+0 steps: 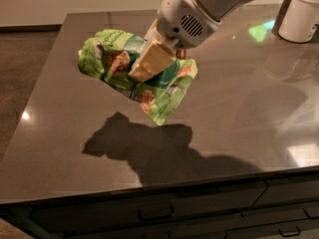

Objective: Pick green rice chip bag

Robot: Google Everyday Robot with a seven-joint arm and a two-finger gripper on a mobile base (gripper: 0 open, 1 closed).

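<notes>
Fingers (pixel 152 61) of the gripper (pixel 142 72) are clamped on the green rice chip bag (pixel 107 59). One tan finger lies across the front of the bag, and the other is hidden behind it. The bag is crumpled and tilted, with its light green lower corner pointing down and to the right, and printed chips show on its creased face. It hangs in the air above the left half of the counter (pixel 60 133), held up off the surface. Its dark shadow (pixel 149 148) falls on the counter below, apart from the bag itself. The white arm (pixel 199 14) reaches in from the upper right. A white container (pixel 301 14) stands at the far right of the counter, well apart from the bag. Drawers with a dark handle (pixel 154 214) run along the counter's front edge.
</notes>
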